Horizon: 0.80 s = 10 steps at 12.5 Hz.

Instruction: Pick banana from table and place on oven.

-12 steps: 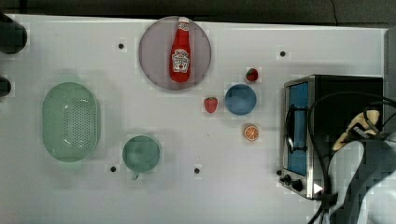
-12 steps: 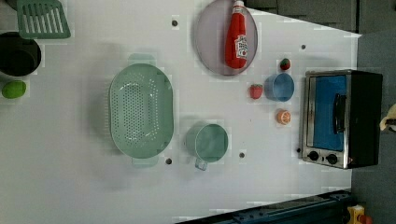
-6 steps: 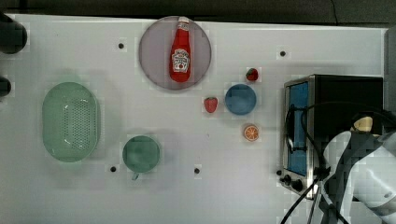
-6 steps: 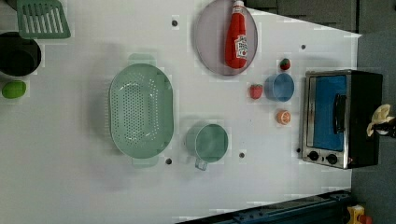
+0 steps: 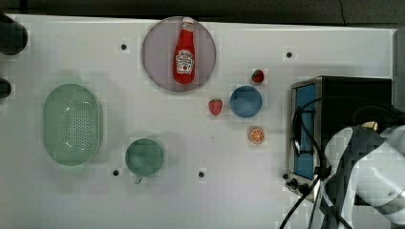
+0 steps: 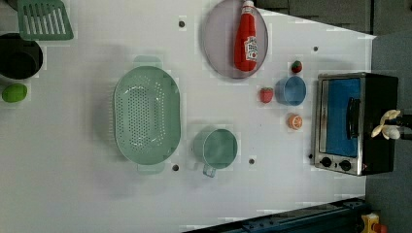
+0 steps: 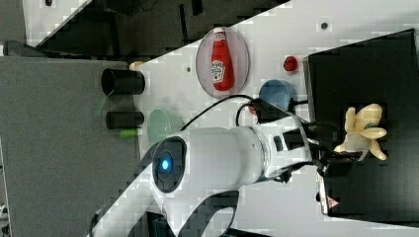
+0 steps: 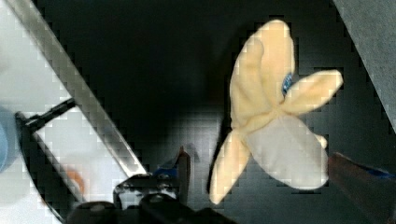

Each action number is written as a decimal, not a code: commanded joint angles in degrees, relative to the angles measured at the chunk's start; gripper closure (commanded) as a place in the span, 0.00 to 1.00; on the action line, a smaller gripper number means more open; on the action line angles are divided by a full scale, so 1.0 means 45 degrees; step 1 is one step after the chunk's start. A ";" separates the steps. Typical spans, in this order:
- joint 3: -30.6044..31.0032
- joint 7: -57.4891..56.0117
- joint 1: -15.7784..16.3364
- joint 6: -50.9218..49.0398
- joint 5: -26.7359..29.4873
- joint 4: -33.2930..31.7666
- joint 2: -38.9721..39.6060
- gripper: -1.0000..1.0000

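Release step, judged near its end.

Gripper (image 8: 254, 161): fingers spread wide, one dark finger (image 8: 183, 165) on each side of the banana, gaps showing in the wrist view. Nothing pinched.

Banana (image 8: 273, 123): directly between and just ahead of the fingers, a pale yellow peeled shape with flaps splayed out and a small blue sticker. It appears to rest on the black top of the oven (image 7: 360, 64). Whether a fingertip grazes the peel cannot be told. In the right view the banana (image 7: 364, 129) lies just past the gripper's tip, near the back edge of the oven top.

Table (image 5: 143, 200): beyond the oven's front, on the side away from the gripper. Nearest there, an orange slice (image 5: 257, 135), a blue bowl (image 5: 246, 101) and two strawberries; farther out, a ketchup bottle (image 5: 184, 52) on a round plate, a green cup (image 5: 144, 157) and a green colander (image 5: 71, 124).

Judgement: placing looks done bar the retreat. Next move calls for a straight lift away from the oven top, fingers kept apart so neither drags a peel flap and shifts the banana.
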 commanded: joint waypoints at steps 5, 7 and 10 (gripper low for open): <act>0.0459 -0.0427 0.0735 -0.3377 -0.0093 0.2539 -0.1899 0.00; 0.1193 0.0699 0.0887 -0.4652 -0.0095 0.3154 -0.2615 0.00; 0.2866 0.4793 0.0984 -0.5758 -0.0274 0.3135 -0.3618 0.00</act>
